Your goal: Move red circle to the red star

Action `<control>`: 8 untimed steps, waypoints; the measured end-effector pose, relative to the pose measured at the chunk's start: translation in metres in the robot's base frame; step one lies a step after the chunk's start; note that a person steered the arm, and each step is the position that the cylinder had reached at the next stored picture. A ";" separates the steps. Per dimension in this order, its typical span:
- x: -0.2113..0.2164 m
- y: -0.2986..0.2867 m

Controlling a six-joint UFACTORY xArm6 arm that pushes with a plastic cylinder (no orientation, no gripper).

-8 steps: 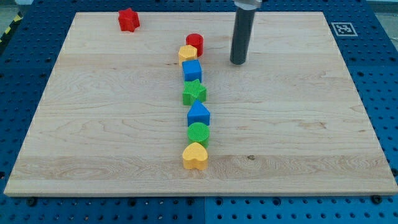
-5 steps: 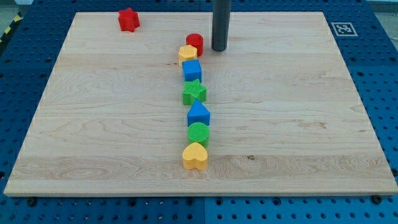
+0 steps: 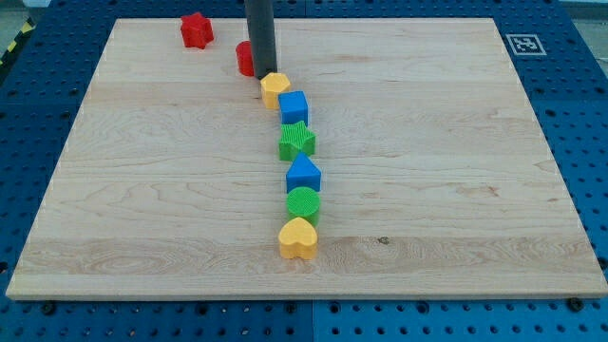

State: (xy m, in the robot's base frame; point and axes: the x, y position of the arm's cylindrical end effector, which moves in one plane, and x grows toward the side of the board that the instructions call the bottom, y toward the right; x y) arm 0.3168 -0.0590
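Note:
The red circle [image 3: 244, 57] lies near the view's top, left of centre, partly hidden behind my dark rod. My tip [image 3: 262, 75] touches its right side and stands just above the yellow block [image 3: 275, 89]. The red star [image 3: 197, 30] lies at the view's top left, a short way up and left of the red circle, apart from it.
Below the yellow block, a line of blocks runs down the board: a blue cube [image 3: 294, 107], a green star [image 3: 296, 141], a blue block [image 3: 303, 175], a green circle [image 3: 304, 203] and a yellow heart [image 3: 298, 237]. A fiducial tag [image 3: 522, 44] sits at the top right corner.
My tip swept left from the right of the red circle and pushed it left and slightly up, toward the red star. The yellow block shifted a little left.

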 end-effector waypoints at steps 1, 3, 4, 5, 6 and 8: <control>0.000 0.019; -0.005 0.043; -0.009 0.021; -0.019 0.003; -0.022 -0.011; -0.031 -0.050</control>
